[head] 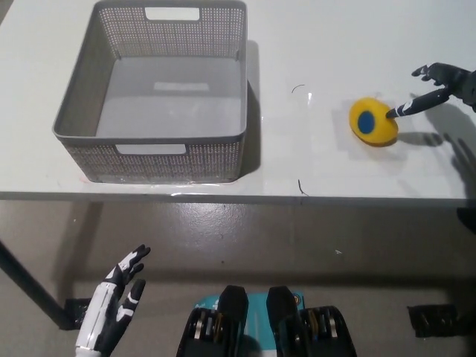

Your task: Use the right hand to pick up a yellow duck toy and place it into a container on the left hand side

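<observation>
We see the yellow duck toy (374,122) lying on the white table (312,44), toward its right side and well apart from the grey mesh basket (152,152) that stands on the table's left half. The toy shows a round blue spot on the side turned toward the camera, and it casts a small shadow to its right. Our black right hand (442,85) reaches in from the right edge of the view, its fingers spread apart and holding nothing; one extended fingertip (394,113) touches the toy's upper right edge, while the other fingers stay clear of it above and to the right. The basket is open at the top, with handle slots cut into its near and far walls, and its inside holds nothing we can make out beyond the pale floor. A thin dark mark lies on the table between basket and toy, and another sits near the front edge. Our white left hand (119,297) rests low at the bottom left, below the table's front edge and over the brown floor (297,238), its fingers apart and holding nothing.
</observation>
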